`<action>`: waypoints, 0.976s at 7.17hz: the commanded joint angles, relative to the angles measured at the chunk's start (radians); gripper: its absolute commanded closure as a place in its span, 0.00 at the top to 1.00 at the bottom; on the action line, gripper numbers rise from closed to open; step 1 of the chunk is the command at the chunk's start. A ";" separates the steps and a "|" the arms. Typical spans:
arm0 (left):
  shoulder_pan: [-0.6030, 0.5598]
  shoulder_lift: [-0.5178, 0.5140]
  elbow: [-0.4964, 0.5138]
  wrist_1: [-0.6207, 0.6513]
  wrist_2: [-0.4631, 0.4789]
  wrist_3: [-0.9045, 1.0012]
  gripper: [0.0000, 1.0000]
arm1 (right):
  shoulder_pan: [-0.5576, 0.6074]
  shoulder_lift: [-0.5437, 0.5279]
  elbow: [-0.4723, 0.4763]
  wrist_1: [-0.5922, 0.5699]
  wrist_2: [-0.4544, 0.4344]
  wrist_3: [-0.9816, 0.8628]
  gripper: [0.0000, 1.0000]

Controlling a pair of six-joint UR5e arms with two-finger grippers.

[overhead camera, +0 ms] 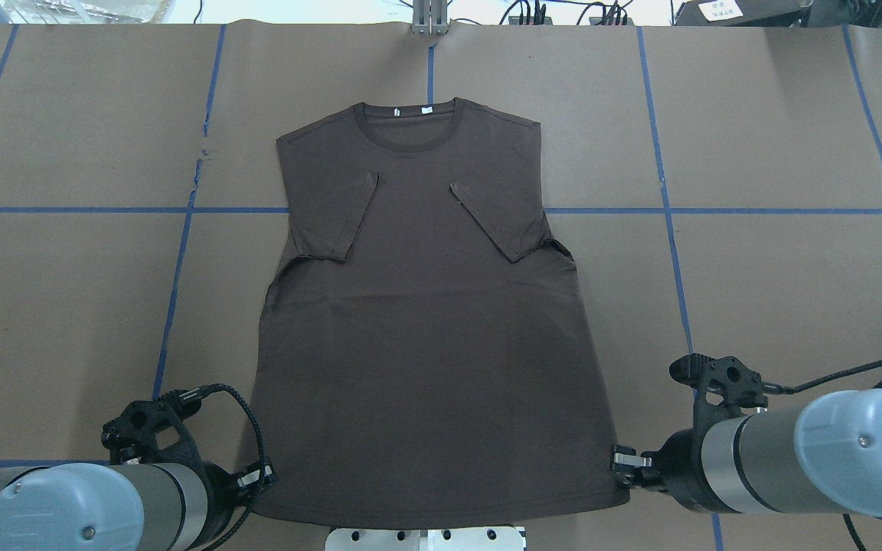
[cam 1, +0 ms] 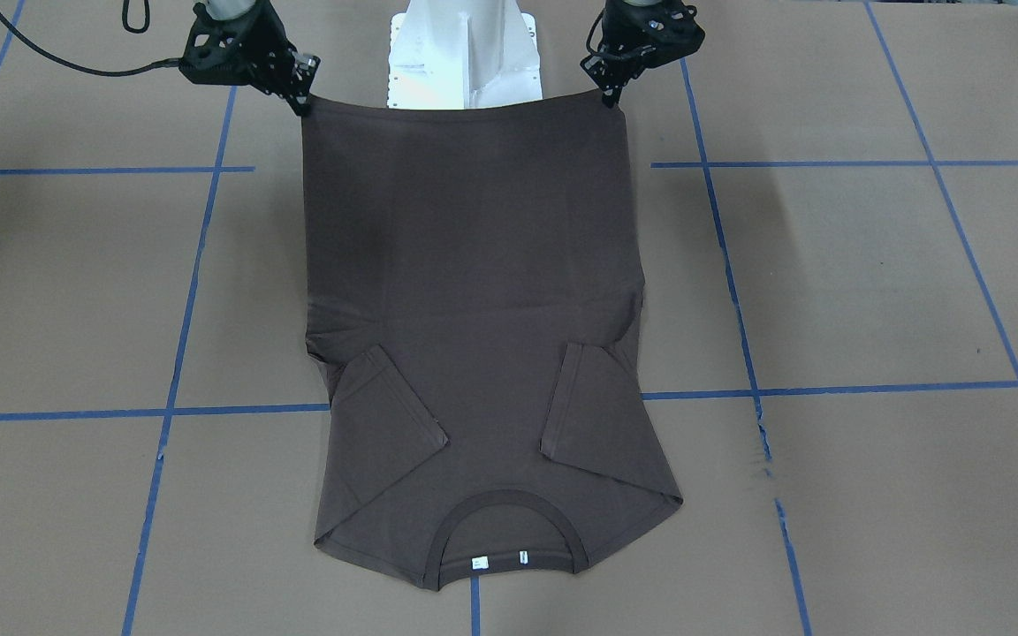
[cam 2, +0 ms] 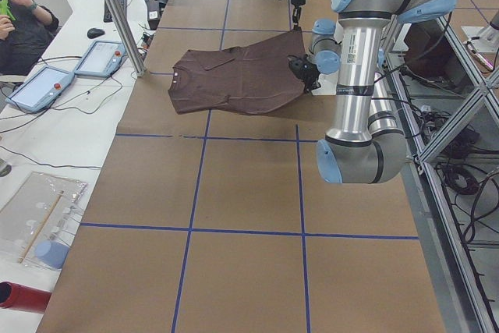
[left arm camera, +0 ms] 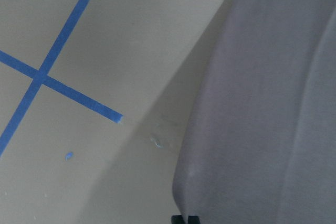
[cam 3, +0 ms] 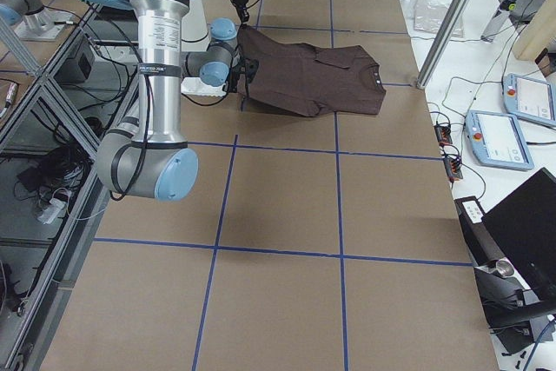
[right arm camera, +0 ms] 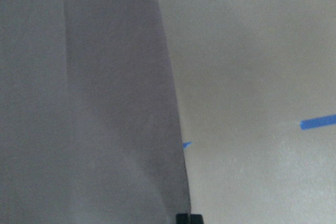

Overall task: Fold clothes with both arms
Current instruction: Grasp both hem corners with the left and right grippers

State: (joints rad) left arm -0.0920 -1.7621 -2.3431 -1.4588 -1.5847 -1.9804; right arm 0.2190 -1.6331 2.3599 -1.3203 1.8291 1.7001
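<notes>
- The brown paper-covered surface is gridded with blue tape.
- The dark brown T-shirt rests on it at its collar end, far from the robot. Both sleeves are folded inward, and the hem is lifted off the surface.
- The left gripper is clamped on one hem corner, the right gripper on the other.
- White neck labels show at the collar.

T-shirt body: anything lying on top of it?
Only parts of the T-shirt itself: one sleeve and the other sleeve, folded inward onto the chest. Whatever is beneath the fabric is covered.
</notes>
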 commanded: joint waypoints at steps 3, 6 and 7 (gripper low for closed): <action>-0.131 -0.123 -0.019 0.132 -0.077 0.144 0.00 | 0.225 -0.008 0.015 0.007 0.201 -0.188 0.00; -0.387 -0.186 0.080 0.130 -0.112 0.381 0.00 | 0.428 0.249 -0.233 0.007 0.226 -0.284 0.00; -0.431 -0.197 0.169 0.109 -0.110 0.428 0.00 | 0.474 0.278 -0.288 0.012 0.225 -0.287 0.00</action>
State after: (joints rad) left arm -0.4481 -1.9404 -2.2633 -1.3335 -1.6858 -1.6258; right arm 0.6296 -1.4185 2.1567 -1.3123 2.0522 1.4227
